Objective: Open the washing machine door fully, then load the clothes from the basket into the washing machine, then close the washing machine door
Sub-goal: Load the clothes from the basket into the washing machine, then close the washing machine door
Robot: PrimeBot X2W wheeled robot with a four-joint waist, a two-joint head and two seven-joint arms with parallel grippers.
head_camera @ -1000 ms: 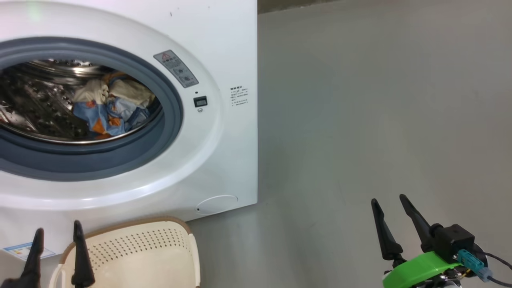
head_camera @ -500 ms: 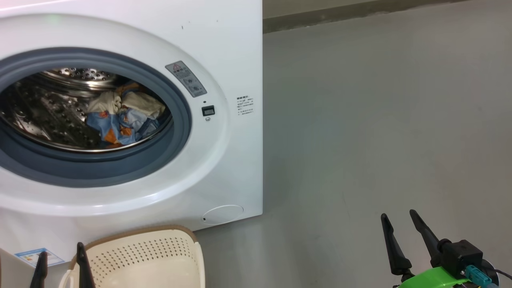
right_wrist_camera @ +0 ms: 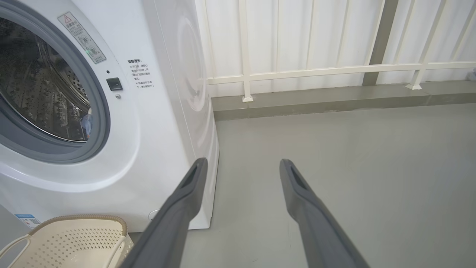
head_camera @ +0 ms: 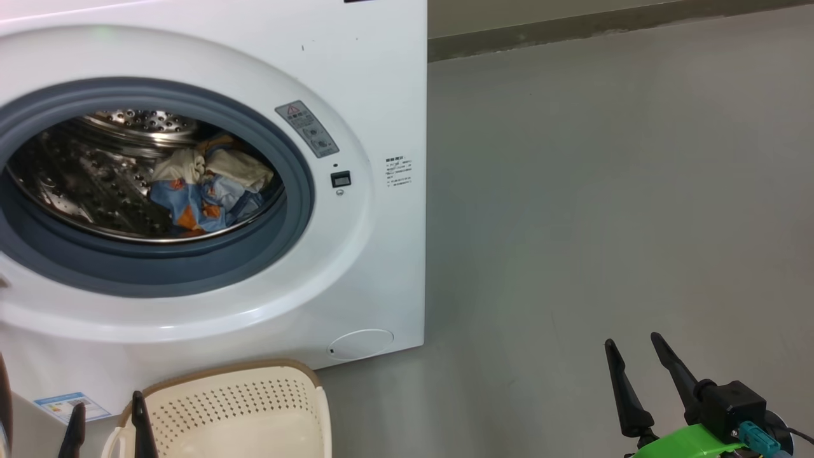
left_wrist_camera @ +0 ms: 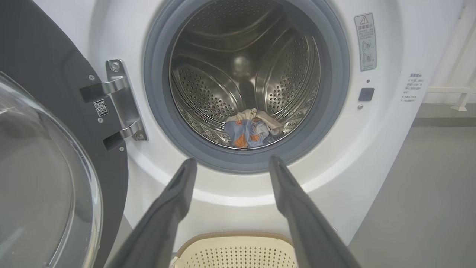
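The white washing machine (head_camera: 375,83) stands with its round opening uncovered. Its black door (left_wrist_camera: 37,111) with the clear glass bowl hangs swung out at the left in the left wrist view. The clothes (head_camera: 203,187), blue with orange prints plus cream pieces, lie in the steel drum (left_wrist_camera: 245,74). The cream basket (head_camera: 235,413) sits on the floor below the opening, and what shows of its inside holds no clothes. My left gripper (head_camera: 107,407) is open beside the basket's left rim. My right gripper (head_camera: 633,346) is open over the floor at the lower right, holding nothing.
Grey floor (head_camera: 604,191) stretches to the right of the machine. A white railing (right_wrist_camera: 316,69) on a low kerb runs along the far wall. A blue label sticker (head_camera: 63,406) sits low on the machine's front.
The head camera has shifted, so the machine and basket sit lower and further right in the picture. Both grippers show lower in it than a second ago, still open.
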